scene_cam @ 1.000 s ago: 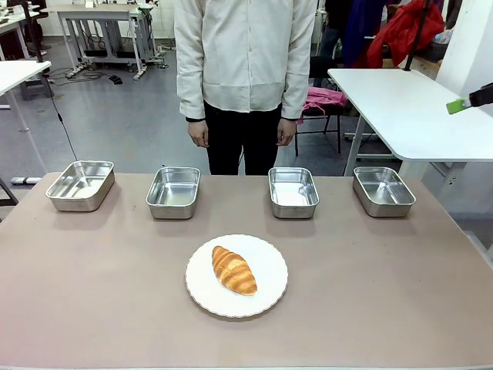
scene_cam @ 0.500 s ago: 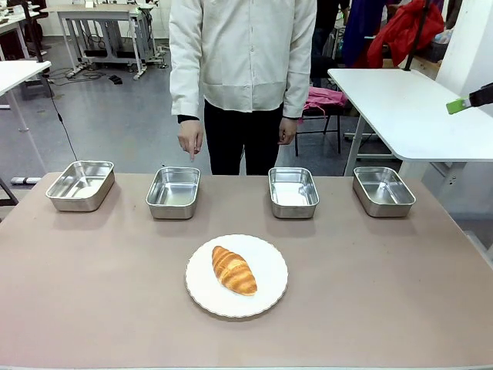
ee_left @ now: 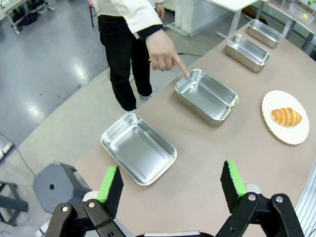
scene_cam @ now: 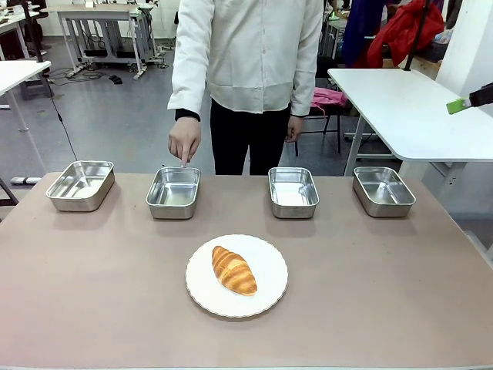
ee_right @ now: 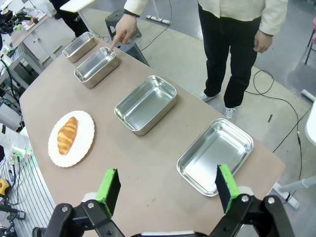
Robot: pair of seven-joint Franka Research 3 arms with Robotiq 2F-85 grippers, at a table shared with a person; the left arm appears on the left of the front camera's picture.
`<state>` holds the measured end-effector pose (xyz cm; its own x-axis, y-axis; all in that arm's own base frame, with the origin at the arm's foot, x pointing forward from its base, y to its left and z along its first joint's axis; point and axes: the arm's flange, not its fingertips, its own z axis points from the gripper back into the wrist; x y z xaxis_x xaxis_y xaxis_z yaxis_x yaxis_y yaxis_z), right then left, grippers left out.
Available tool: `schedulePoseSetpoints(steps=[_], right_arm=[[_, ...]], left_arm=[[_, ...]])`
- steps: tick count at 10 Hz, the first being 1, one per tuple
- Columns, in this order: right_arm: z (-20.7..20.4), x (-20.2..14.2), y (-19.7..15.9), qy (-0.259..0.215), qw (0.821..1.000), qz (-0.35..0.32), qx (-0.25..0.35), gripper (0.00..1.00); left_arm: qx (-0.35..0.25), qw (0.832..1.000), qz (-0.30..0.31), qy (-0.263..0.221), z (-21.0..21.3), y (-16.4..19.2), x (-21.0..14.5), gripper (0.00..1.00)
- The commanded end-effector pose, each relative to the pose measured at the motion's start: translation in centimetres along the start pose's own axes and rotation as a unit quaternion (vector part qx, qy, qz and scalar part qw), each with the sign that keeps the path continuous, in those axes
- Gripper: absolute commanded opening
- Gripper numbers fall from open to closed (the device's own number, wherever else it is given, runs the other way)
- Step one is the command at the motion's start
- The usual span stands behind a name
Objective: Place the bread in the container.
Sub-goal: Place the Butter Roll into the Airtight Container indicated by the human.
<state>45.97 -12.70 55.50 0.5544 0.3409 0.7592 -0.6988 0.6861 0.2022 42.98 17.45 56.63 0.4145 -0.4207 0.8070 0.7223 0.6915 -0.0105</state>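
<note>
While left pincer [ee_left: 172, 182] and right pincer [ee_right: 167, 186] gape empty | bread [scene_cam: 233, 270] well apart, on plate [scene_cam: 268, 262]

The front view sits high above the near edge of the brown desk [scene_cam: 92, 308], facing the standing person [scene_cam: 246, 62] opposite. The left wrist view looks down from high off one desk end, over the left gripper [ee_left: 171, 180]. The right wrist view mirrors it from the other end, over the right gripper [ee_right: 167, 183]. All three share the row of four shiny rectangular steel pans [scene_cam: 172, 193] and the round white plate [scene_cam: 266, 262].
</note>
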Motion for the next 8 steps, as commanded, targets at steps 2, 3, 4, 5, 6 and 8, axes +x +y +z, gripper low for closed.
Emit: schedulePoseSetpoints(steps=[2,3,4,5,6,8], right_arm=[[-0.01,0.07,0.05,0.001,1.0,0.005,0.002,1.0],[-0.01,0.07,0.05,0.001,1.0,0.005,0.002,1.0],[-0.01,0.07,0.05,0.001,1.0,0.005,0.002,1.0],[-0.01,0.07,0.05,0.001,1.0,0.005,0.002,1.0],[-0.01,0.07,0.05,0.001,1.0,0.005,0.002,1.0],[-0.01,0.07,0.05,0.001,1.0,0.005,0.002,1.0]], left_arm=[[-0.001,1.0,0.0,-0.003,0.18,0.02,-0.09,1.0],[-0.001,1.0,0.0,-0.003,0.18,0.02,-0.09,1.0],[-0.001,1.0,0.0,-0.003,0.18,0.02,-0.09,1.0],[-0.001,1.0,0.0,-0.003,0.18,0.02,-0.09,1.0],[-0.001,1.0,0.0,-0.003,0.18,0.02,-0.09,1.0],[-0.001,1.0,0.0,-0.003,0.18,0.02,-0.09,1.0]])
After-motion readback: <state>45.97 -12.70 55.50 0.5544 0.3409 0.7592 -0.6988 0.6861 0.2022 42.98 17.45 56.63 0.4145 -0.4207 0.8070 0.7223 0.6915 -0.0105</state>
